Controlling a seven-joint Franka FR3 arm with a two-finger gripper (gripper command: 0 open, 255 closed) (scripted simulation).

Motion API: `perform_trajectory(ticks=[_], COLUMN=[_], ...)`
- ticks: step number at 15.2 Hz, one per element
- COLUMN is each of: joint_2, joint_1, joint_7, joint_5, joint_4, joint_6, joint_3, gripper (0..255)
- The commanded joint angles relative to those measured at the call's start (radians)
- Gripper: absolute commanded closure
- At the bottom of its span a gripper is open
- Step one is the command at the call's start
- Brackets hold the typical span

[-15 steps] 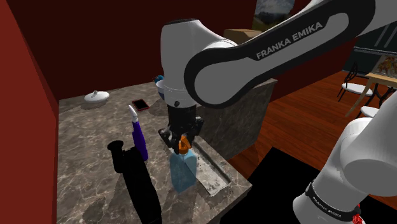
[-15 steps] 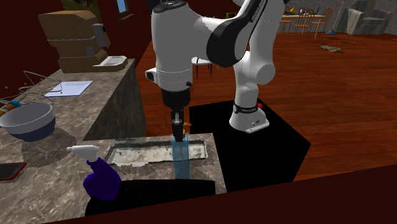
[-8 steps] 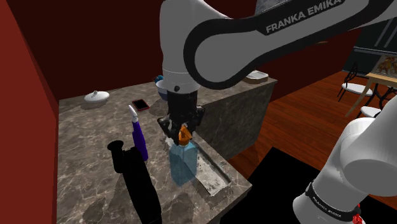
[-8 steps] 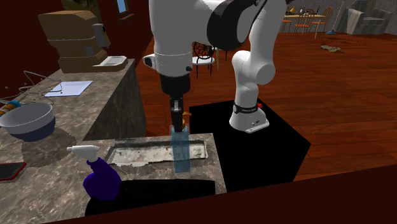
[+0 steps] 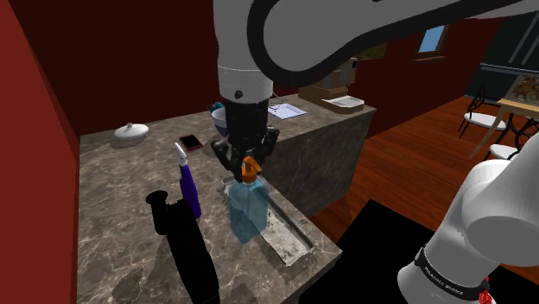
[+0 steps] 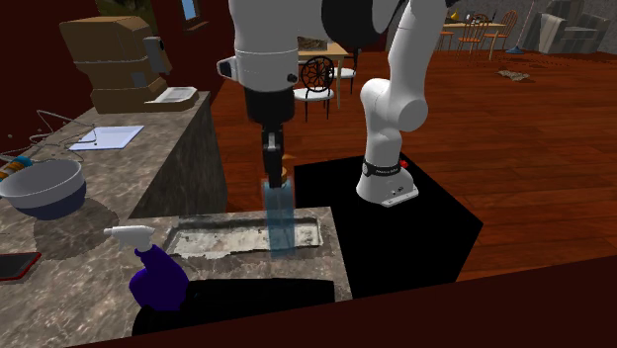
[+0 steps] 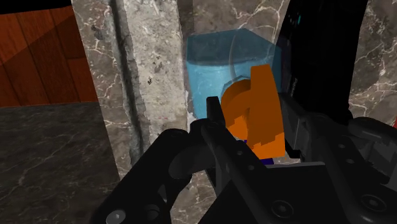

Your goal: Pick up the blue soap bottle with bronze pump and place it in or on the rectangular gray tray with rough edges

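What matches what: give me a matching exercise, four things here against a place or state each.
1 soap bottle
2 spray bottle
3 tray
4 bowl

a lying along the counter edge
b purple, upright
c clasped at its pump by the gripper
d at the second exterior view's left edge

Pairs: 1-c, 2-b, 3-a, 4-d

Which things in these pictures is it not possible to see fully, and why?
Shoulder view: the white arm hides most of the grey-blue bowl.
Shoulder view: the translucent blue soap bottle with orange pump covers part of the rough-edged rectangular grey tray.
Wrist view: the black gripper hides the pump's neck.
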Motion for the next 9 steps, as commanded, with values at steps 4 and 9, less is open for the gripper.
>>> perform_trajectory(ticks=[4,9], joint_2=[-0.010,-0.003], joint_1=[-0.002,-0.039], joint_7=[-0.002,-0.083], joint_5=[0.000,-0.017], joint_4=[0.062,0.138], joint_6=[-0.070,-0.146], joint_3=[-0.007,-0.065], gripper=[255,255])
